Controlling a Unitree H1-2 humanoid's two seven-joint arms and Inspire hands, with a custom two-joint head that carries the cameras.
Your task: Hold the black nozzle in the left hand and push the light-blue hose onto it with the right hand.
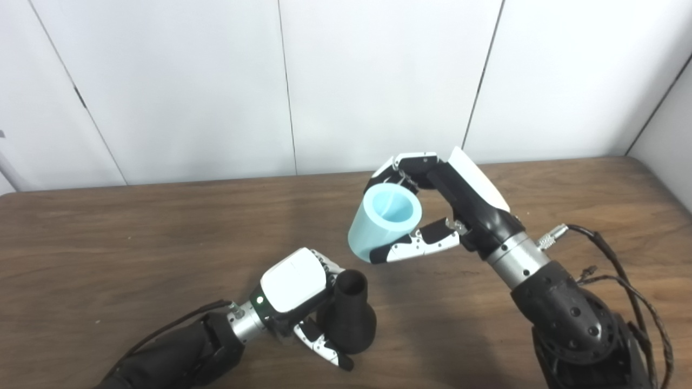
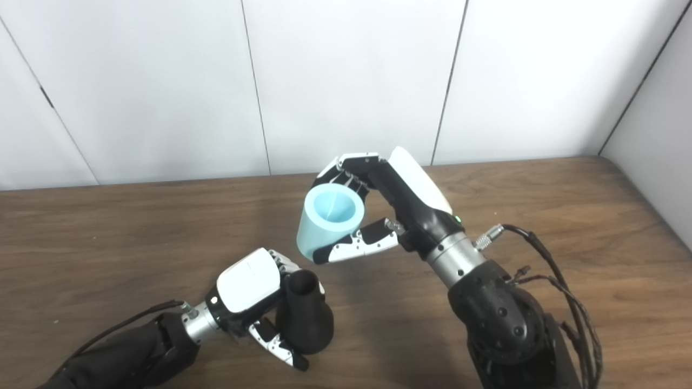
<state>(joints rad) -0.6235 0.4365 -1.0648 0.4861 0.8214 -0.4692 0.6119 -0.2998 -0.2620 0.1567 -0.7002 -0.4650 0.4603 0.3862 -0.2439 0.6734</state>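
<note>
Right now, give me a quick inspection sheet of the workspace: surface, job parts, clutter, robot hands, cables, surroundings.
Surface: brown wood-grain table, no spills or debris seen.
Job's things: black nozzle narrow end up, wide base at the table; light-blue hose lifted off the table, tilted, open end toward the camera, apart from the nozzle.
Clutter: nothing seen.
Robot hands: left robot hand wrapped around the nozzle; right robot hand gripping the hose between fingers and thumb.
Cables: black leads loop from a connector at the right wrist; one black cable runs along the left forearm.
Surroundings: white wall panels with dark seams behind the table.
</note>
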